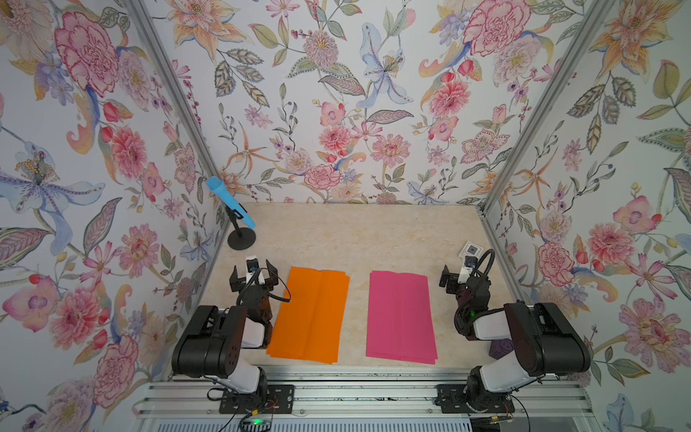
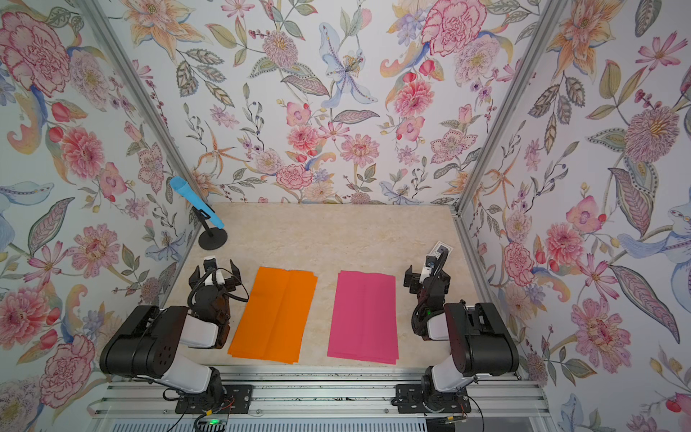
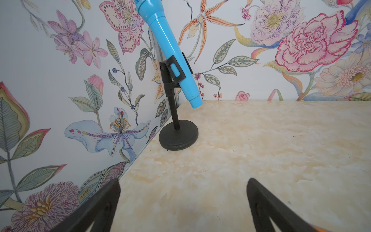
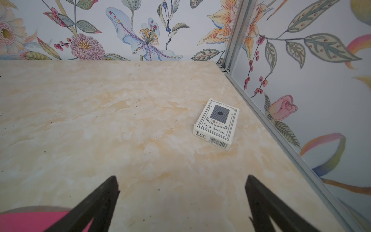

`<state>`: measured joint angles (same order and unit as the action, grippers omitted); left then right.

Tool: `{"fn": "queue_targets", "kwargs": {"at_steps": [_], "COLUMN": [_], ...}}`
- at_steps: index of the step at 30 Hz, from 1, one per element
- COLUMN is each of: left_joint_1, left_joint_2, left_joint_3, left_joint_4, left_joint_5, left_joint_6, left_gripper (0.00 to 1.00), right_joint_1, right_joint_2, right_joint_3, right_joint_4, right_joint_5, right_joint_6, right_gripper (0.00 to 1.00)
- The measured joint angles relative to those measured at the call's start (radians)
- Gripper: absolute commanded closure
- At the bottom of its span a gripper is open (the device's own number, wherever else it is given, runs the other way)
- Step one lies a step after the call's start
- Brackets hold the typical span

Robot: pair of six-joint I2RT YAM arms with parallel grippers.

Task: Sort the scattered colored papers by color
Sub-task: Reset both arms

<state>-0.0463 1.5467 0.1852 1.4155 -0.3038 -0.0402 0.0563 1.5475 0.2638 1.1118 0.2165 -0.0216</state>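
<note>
Colored papers (image 1: 308, 314) lie flat on the bench (image 1: 355, 232) in two stacks near your arms' bases. The orange stack (image 2: 275, 316) is beside the left arm and the pink stack (image 2: 364, 318) is toward the right arm, with a bare strip of bench between them. Both are thin rectangular sheets with faint lengthwise creases. Offset edges show more than one sheet in each, but you cannot count the sheets.

Your left end effector (image 3: 182, 181) is spread wide with nothing in it, just beside the orange stack's far corner. Your right end effector (image 4: 180, 177) is equally wide and empty, near the pink stack's far corner.

Ahead of the left arm, in the far left corner, one black stand (image 1: 241, 239) with a round base clamps one glossy blue plastic tube (image 1: 230, 202) at a tilt. Ahead of the right arm, close to the right wall, lies one small white cardboard box of playing cards (image 4: 216, 124). One dark purple thing (image 1: 501, 348) sits mostly hidden beneath the right arm; its shape is unclear. The bench top is cream with a marbled pattern, and flowered wallpaper covers the three walls around it.
</note>
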Motion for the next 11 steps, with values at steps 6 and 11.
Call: {"fn": "queue_targets", "kwargs": {"at_steps": [6, 11], "left_joint_1": [0.000, 0.000], "left_joint_2": [0.000, 0.000], "left_joint_3": [0.000, 0.000], "left_joint_4": [0.000, 0.000], "left_joint_5": [0.000, 0.000], "left_joint_6": [0.000, 0.000], "left_gripper": [0.00, 0.00], "right_joint_1": [0.000, 0.000], "right_joint_2": [0.000, 0.000], "right_joint_3": [0.005, 0.005], "right_joint_4": [0.000, 0.000], "right_joint_5": [-0.003, -0.004], "right_joint_6": [0.000, 0.000], "right_gripper": [0.00, 0.00]}}
